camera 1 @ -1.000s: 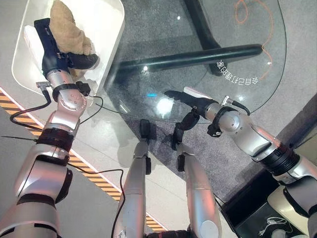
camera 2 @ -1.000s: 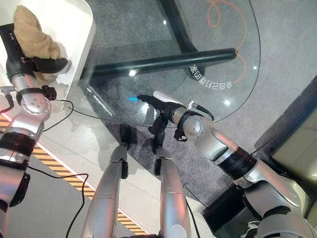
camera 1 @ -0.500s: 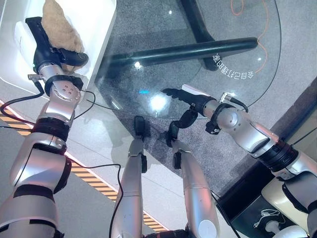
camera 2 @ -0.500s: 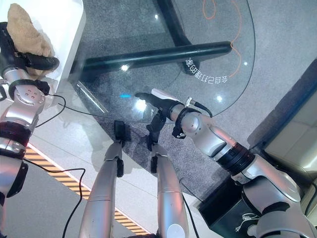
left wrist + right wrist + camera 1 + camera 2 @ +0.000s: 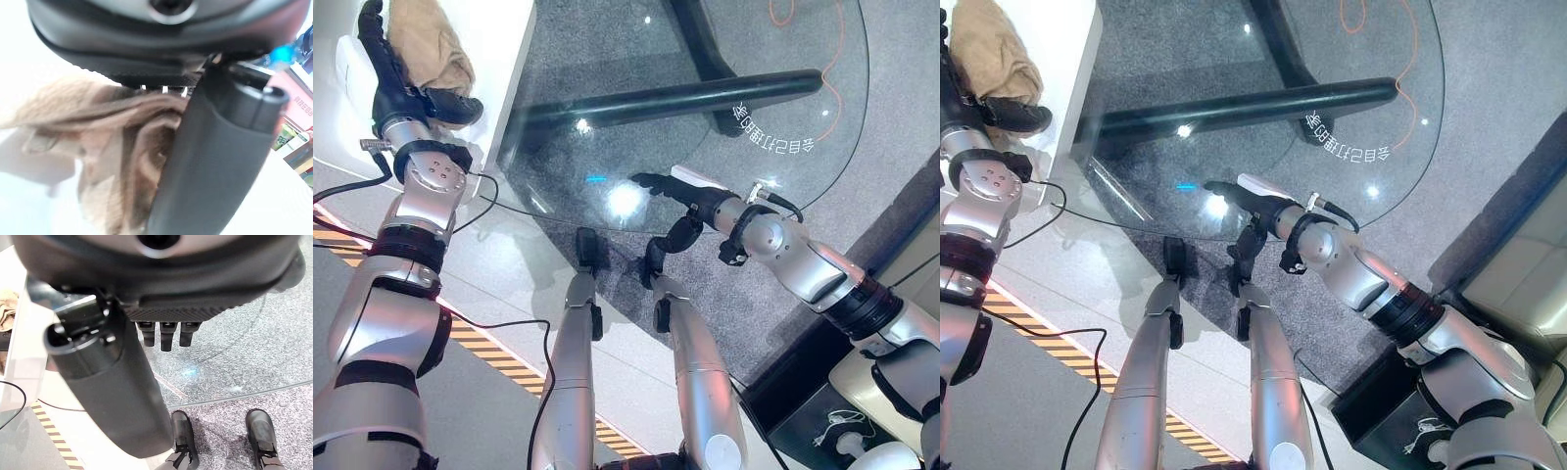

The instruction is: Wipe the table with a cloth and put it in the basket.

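We see the left robot hand at the far left of the scene, over the white basket that stands just beside the left edge of the glass worktop. The tan cloth lies bunched inside the basket, against the right side of the left robot hand. In the head views the fingers of this hand point away from the robot and look straight, and its thumb reaches to the right beneath the cloth. In the left wrist view the cloth hangs in folds past the palm, and the thumb runs alongside it without curling round it. We read the left robot hand as released, with the cloth touching it but not pinched.

The right robot hand is at the near edge of the worktop, near its middle and well apart from the basket. Its fingers stretch flat toward the left, over the glass, and the back of the hand carries a white cover. The right wrist view shows the fingertips extended above the glass surface, with nothing between them and the thumb. We read the right robot hand as released and holding nothing.

A dark bar shows through the glass, and an orange line lies within the far right part of the worktop.
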